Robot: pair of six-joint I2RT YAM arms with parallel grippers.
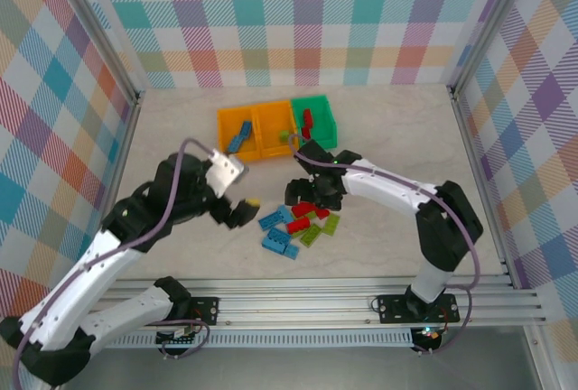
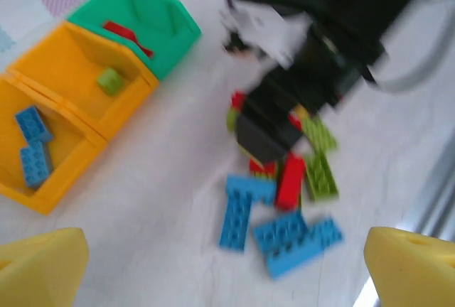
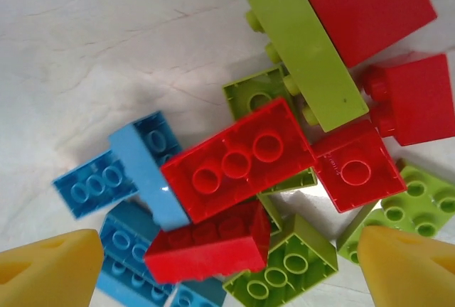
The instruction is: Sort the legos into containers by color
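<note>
The left arm reaches in from the near-left corner. Its jaws hang high over bare surface, just left of the pile. They are spread wide, the yellow pads far apart with nothing between them. I'd guess they sit back there to leave the pile free for the other arm.

Toward the far edge, about mid-width, three bins stand joined in a row. The left orange bin holds two blue bricks lying flat against its floor. The middle orange bin holds a single lime brick. The green bin at the right end holds a red brick, so bin colour does not match brick colour here; each bin has simply taken one colour.

Nearer the middle of the surface lies the pile of unsorted legos, blue pieces on its left side, red and lime jumbled on its right. Most of the job looks still ahead.

The right arm curls in from the near-right side and poises its jaws directly above the pile's far part. They too are wide open and empty, with a pad to either side of the heap and a red three-stud brick lying on top between them. That one seems the likely pick, bound for the green bin.
</note>
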